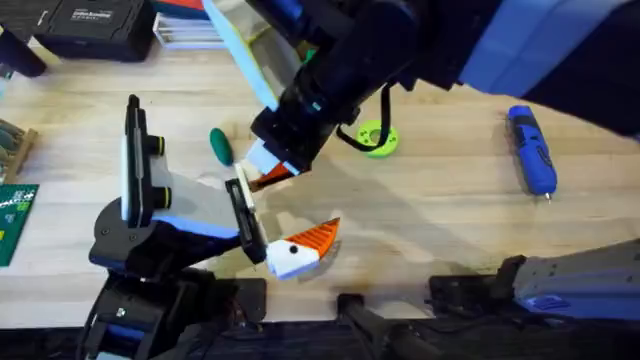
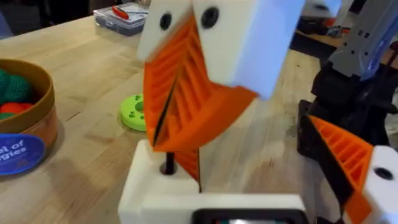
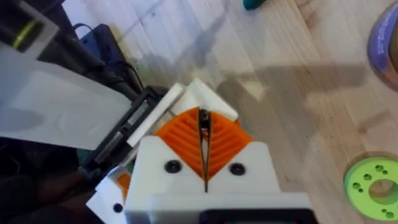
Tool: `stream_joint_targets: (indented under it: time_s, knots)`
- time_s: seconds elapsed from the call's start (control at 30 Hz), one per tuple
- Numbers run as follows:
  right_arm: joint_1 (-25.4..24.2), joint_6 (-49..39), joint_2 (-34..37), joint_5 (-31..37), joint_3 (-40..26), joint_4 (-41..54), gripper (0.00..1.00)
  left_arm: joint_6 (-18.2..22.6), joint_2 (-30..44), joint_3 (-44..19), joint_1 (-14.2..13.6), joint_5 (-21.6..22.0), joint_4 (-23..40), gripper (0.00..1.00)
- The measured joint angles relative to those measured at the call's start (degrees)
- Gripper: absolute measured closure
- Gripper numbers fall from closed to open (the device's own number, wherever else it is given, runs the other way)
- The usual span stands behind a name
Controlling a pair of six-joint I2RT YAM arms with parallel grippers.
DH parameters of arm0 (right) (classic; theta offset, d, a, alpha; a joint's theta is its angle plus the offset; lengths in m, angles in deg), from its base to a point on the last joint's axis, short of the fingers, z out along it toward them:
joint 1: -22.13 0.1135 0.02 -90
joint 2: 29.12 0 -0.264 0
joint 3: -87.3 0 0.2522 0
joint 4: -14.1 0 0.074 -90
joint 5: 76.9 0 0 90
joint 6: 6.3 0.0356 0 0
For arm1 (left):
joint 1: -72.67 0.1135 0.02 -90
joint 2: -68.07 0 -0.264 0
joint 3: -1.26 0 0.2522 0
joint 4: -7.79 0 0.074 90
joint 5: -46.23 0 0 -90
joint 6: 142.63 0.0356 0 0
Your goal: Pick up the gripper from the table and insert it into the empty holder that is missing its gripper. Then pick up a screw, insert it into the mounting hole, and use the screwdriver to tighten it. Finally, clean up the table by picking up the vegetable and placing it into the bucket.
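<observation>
Right pincer [image 3: 203, 134], at the end of the big dark arm reaching in from 2 o'clock, hangs over the middle of the table [image 1: 450, 220]. Its orange ribbed pads [image 3: 180, 134] are pressed together on a thin dark screw [image 2: 168, 163]. The screw points down from the pad tips at the top of the holder [image 3: 214, 102], the white finger block of the white-and-black arm standing at 9 o'clock. An orange piece, seemingly the gripper [image 2: 189, 165], stands in that block just behind the screw; how deep it sits I cannot tell.

Left pincer [image 2: 211, 202] is the claw that the holder is part of. Whether it is open or closed I cannot tell.

From the right pincer, the claw's other finger lies at 5 o'clock, near, with its own orange wedge [image 1: 320, 237] on a white block [image 1: 288, 258]. The dark green vegetable [image 1: 220, 145] lies on the wood at 9 o'clock, just beside. A lime-green disc [image 1: 377, 138] lies flat at 2 o'clock. The blue screwdriver [image 1: 530, 150] lies at 3 o'clock, well apart, its bit toward 6 o'clock.

The bucket [image 2: 37, 118] stands upright on the table, left of the disc in the left wrist view. Green and red toy pieces [image 2: 15, 93] are inside it.
</observation>
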Motion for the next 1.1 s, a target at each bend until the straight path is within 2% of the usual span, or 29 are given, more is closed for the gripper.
stream_joint_targets:
  time_s: [0.17,0.47,0.53,0.6,0.67,0.77,0.87,0.9,1.1]
  knots:
    - [1.6,-0.5,0.7,0.7,-0.3,-0.1,0.996,-0.1,0.0,0.0,0.0,-0.2,-0.1,0.015]
    - [1.6,-0.7,0.8,0.7,-0.4,0.0,0.989,-0.2,0.0,0.0,0.0,-0.2,-0.1,0.015]
    - [1.7,-0.7,0.8,0.4,-0.4,0.3,0.881,-0.2,0.0,0.0,0.0,0.0,-0.1,0.015]
    - [1.8,-0.8,0.8,0.2,-0.4,0.4,0.841,-0.2,0.0,0.0,0.0,0.0,-0.1,0.015]
    - [1.8,-0.8,0.8,-0.2,-0.4,0.4,0.755,-0.2,0.0,0.0,0.0,0.0,-0.1,0.015]
    - [1.5,-1.0,0.6,-0.6,-0.4,0.5,0.501,-0.2,0.0,0.1,0.0,0.3,-0.1,0.015]
    - [0.3,-0.9,-0.1,-0.5,-0.4,0.6,0.121,0.1,0.0,0.1,0.0,0.2,-0.2,0.015]
    - [-0.2,-1.0,-0.4,-0.5,-0.4,0.6,0.035,0.1,0.0,0.1,0.0,0.1,-0.2,0.016]
    - [-3.3,-1.0,-4.3,-0.4,-0.4,0.9,0.009,0.3,0.0,0.1,0.0,0.0,-0.2,0.015]
